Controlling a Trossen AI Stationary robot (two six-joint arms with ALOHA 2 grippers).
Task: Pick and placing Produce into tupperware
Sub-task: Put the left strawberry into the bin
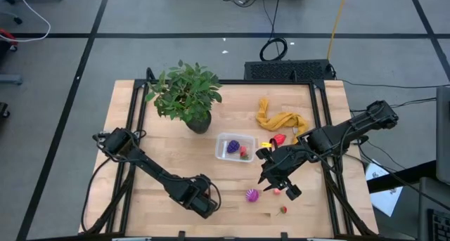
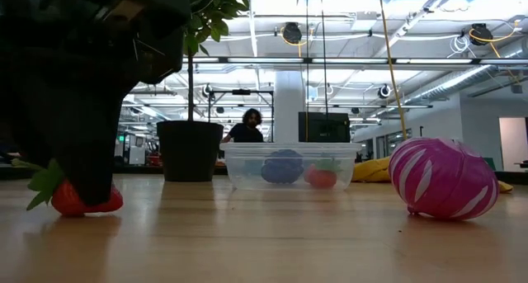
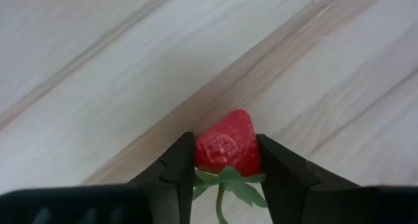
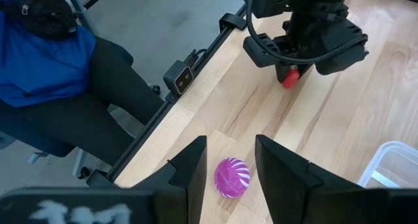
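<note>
So the left gripper is down near the front edge of the wooden desk, left of middle, and it's clenched on a small red toy strawberry with a green leafy stem. The fingers pinch the berry's sides just above the leaves, and it looks like it's sitting on the wood, not lifted yet.

My guess is the berry is light, hard plastic and a bit slick, and it tapers. The widest part near the leaves looks like the right place to grab, since a pinch nearer the tip might squirt it out.

The small clear plastic rectangular tupperware is around the middle of the desk. It's well apart from the berry and already holds a purple bumpy piece and a red one.

The right gripper hangs over the front right part with its fingers spread and nothing in them, above a magenta striped round fruit. That one's round, so it'll probably roll if nudged. I'd come straight down and take it across the middle.
</note>
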